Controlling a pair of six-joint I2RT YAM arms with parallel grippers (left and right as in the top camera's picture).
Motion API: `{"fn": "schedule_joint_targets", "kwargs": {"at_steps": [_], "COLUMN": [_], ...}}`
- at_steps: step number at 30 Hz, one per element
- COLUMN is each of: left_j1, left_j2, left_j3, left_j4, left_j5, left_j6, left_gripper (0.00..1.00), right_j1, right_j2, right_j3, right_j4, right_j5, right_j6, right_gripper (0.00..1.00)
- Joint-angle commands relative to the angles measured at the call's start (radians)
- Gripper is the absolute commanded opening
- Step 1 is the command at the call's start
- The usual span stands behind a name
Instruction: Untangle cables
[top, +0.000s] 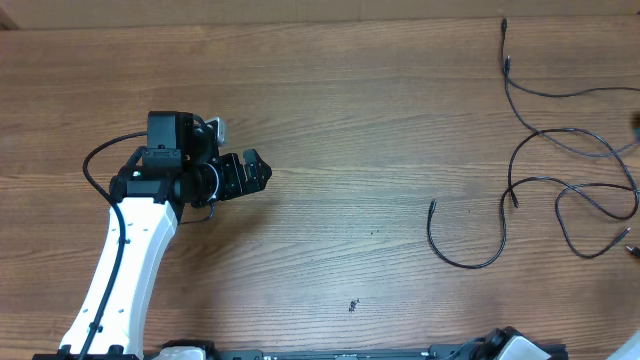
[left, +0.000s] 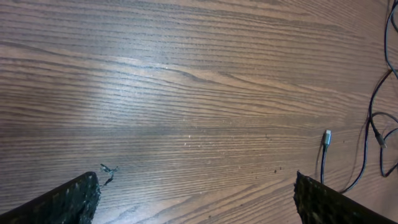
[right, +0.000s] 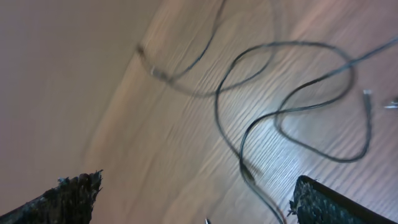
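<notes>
The left gripper (top: 260, 171) hovers open over the tabletop (top: 350, 120), well left of the cables (top: 472, 267), which lie loosely crossed. The right gripper (right: 196, 186), also open, hangs above the cables. Untangling looks barely begun, so the next move is likely to pinch one strand near a plug.

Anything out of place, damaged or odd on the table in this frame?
Only a small dark speck on the bare table, near the front middle, apart from the cables; too small to identify. The cables lie looped and crossing on the right side, as the task expects. Nothing looks spilled or damaged.
</notes>
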Motion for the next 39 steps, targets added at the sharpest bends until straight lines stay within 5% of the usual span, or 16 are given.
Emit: {"fn": "schedule_joint_targets", "kwargs": {"at_steps": [1,18,39], "left_j1": [0.002,0.002,0.002], "left_j2": [0.003,0.003,0.003], "left_j3": [0.006,0.006,0.006], "left_j4": [0.002,0.002,0.002], "left_j5": [-0.002,-0.002,-0.002], "left_j6": [0.019,0.019,0.019], "left_gripper": [1.00,1.00,1.00], "right_j1": [0.128,0.803,0.862], "right_j2": [-0.010,0.094,0.268], "right_j3": [0.006,0.003,0.003], "right_j4": [-0.009,-0.009,-0.016], "right_j5": [-0.010,0.132,0.122], "right_j6": [-0.112,-0.089,-0.077], "right_gripper": [0.99,1.00,1.00]}}
